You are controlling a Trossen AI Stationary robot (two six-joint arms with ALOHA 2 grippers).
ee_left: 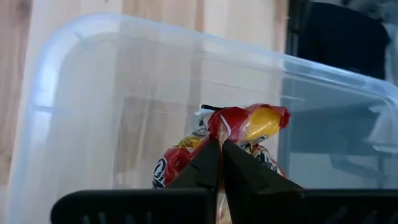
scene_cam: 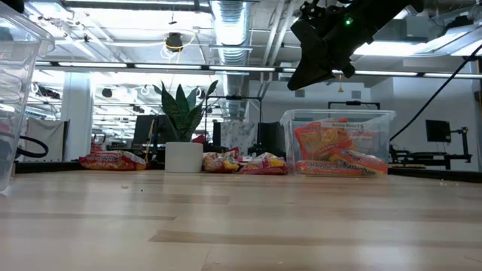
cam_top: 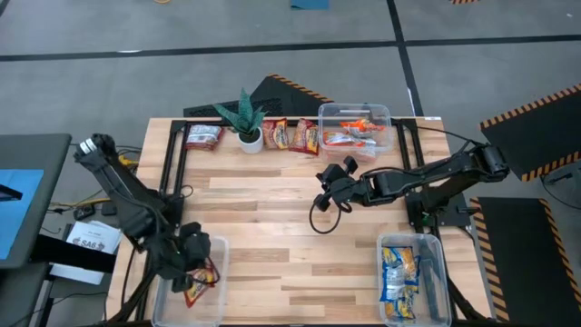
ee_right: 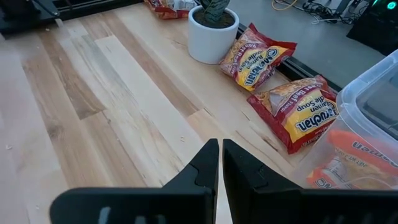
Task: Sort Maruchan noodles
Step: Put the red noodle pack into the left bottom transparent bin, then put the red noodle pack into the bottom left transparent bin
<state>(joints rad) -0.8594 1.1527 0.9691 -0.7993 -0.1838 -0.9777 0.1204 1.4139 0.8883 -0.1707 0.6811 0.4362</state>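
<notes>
My left gripper (cam_top: 192,265) hangs over the clear bin (cam_top: 216,247) at the table's near left, shut on a red-and-yellow Maruchan noodle packet (ee_left: 252,123). My right gripper (cam_top: 327,189) is shut with nothing in it, raised above the middle of the table, and shows high up in the low view (scene_cam: 324,56). Three red packets (cam_top: 203,136) (cam_top: 275,134) (cam_top: 307,136) lie flat along the far edge. A far bin (cam_top: 374,113) holds orange packets (cam_top: 349,136). A near-right bin (cam_top: 436,272) holds blue-and-yellow packets (cam_top: 399,277). My left gripper pinches the red-and-yellow packet between its two fingertips (ee_left: 205,163), at a crinkled part near one end (ee_left: 217,124). The fingers slant down into the bin's opening from above. The packet hangs inside the bin's walls; whether it touches the bin's floor I cannot tell.
A green spiky plant in a white pot (cam_top: 247,127) stands among the far packets. A black cable loop (cam_top: 320,218) hangs under the right arm. Bare wood spans the table's middle (cam_top: 272,236).
</notes>
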